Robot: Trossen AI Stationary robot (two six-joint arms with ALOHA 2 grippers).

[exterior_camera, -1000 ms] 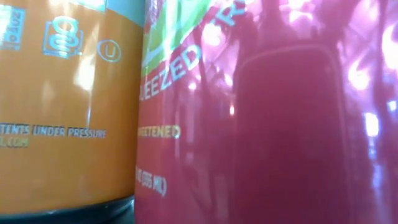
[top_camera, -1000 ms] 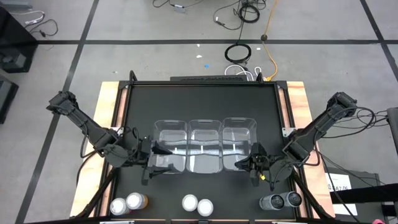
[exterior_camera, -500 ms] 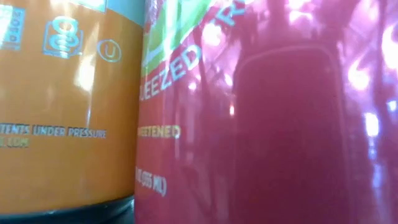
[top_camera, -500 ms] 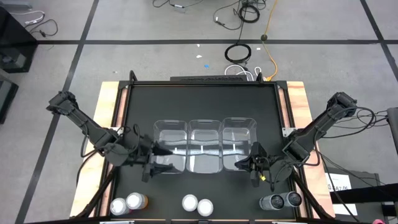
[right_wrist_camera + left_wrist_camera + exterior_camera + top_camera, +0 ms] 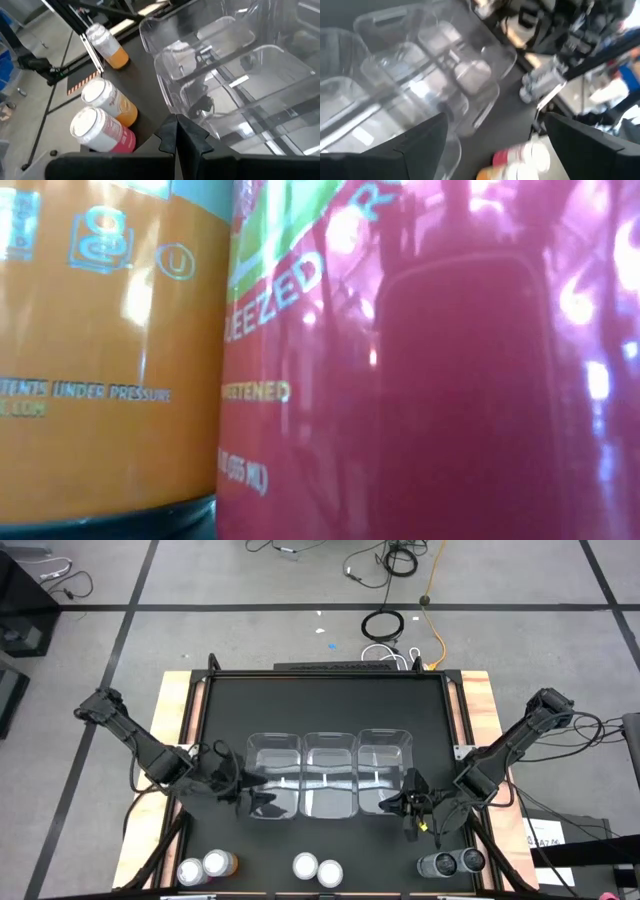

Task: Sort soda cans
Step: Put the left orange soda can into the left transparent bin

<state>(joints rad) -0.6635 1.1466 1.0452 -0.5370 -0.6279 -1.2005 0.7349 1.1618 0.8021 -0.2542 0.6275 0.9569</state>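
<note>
Black table [image 5: 325, 710] seen from above, bearing three clear bins [image 5: 329, 775] side by side at its centre; all three appear empty, so no sorting has yet been completed and all six cans remain to be placed. The left arm reaches in beside the leftmost bin, its left gripper [image 5: 255, 805] at that bin's near corner with fingers spread wide and holding nothing; the left wrist view confirms a broad gap between the fingers [image 5: 425, 145]. The right arm rests at the rightmost bin's near corner, its right gripper [image 5: 410, 810] pressed fully together and empty. The soda cans stand in three pairs along the table's near edge, well apart from the bins: a pair with an orange can [image 5: 220, 864] on the left, a white-topped pair [image 5: 317, 869] in the middle, and the dark grey cans [image 5: 452, 862] on the right. The low view is filled by one orange and one red can [image 5: 420, 380] standing side by side.
</note>
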